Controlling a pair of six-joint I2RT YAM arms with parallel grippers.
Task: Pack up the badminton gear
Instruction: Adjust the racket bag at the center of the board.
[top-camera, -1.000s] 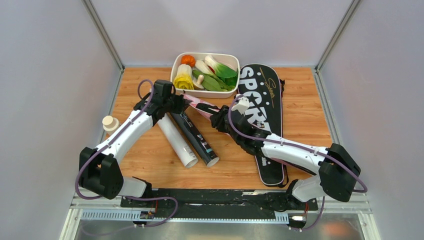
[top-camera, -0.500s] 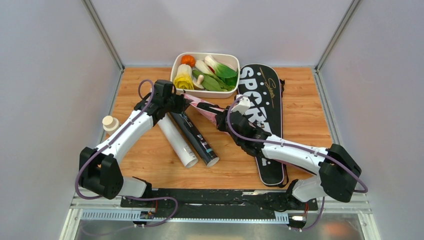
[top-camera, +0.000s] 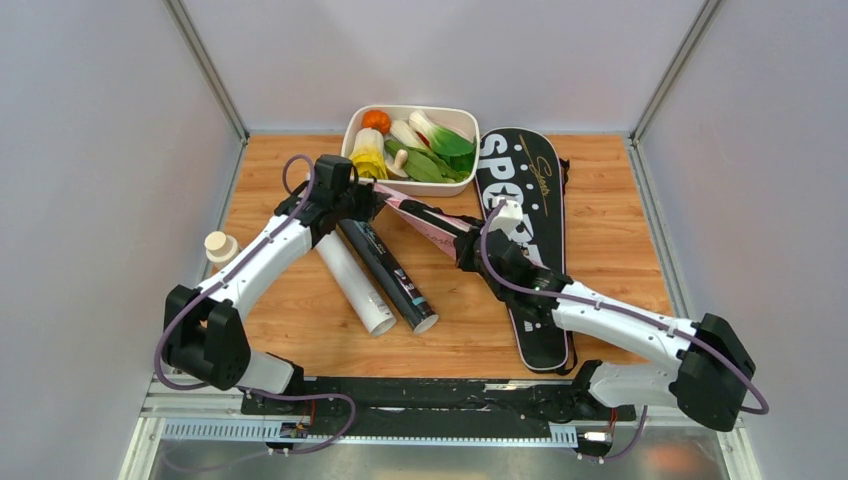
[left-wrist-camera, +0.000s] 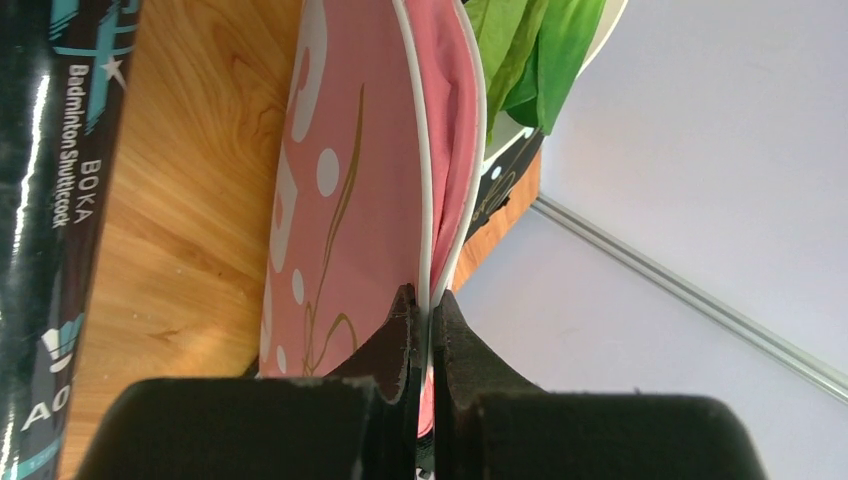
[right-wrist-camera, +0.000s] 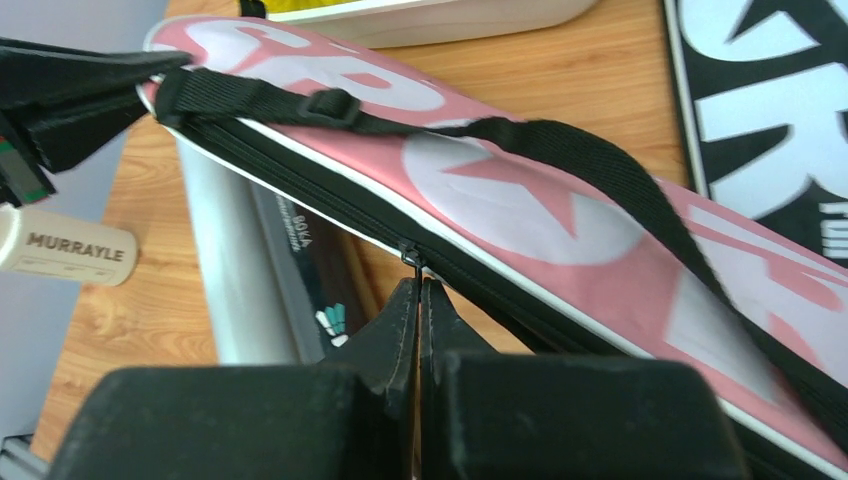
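A pink racquet cover (top-camera: 425, 222) hangs stretched between my two grippers, above the table. My left gripper (top-camera: 366, 199) is shut on the white-piped edge of its far end (left-wrist-camera: 424, 300). My right gripper (top-camera: 463, 246) is shut on the cover's small zipper pull (right-wrist-camera: 411, 258), partway along the black zipper line; a black strap runs across the pink face (right-wrist-camera: 520, 190). A black "SPORT" cover (top-camera: 522, 190) lies flat to the right. A white tube (top-camera: 355, 278) and a black tube (top-camera: 392, 268) lie side by side under the pink cover.
A white tray (top-camera: 352, 128) of toy vegetables stands at the back centre, close behind the left gripper. A small cream bottle with a cream cap (top-camera: 219, 246) lies near the left wall. Grey walls enclose the wooden table on three sides.
My right gripper has shut on the zipper pull and moved right along the cover. The left gripper has shifted slightly right. The pink cover now hangs straighter between them.
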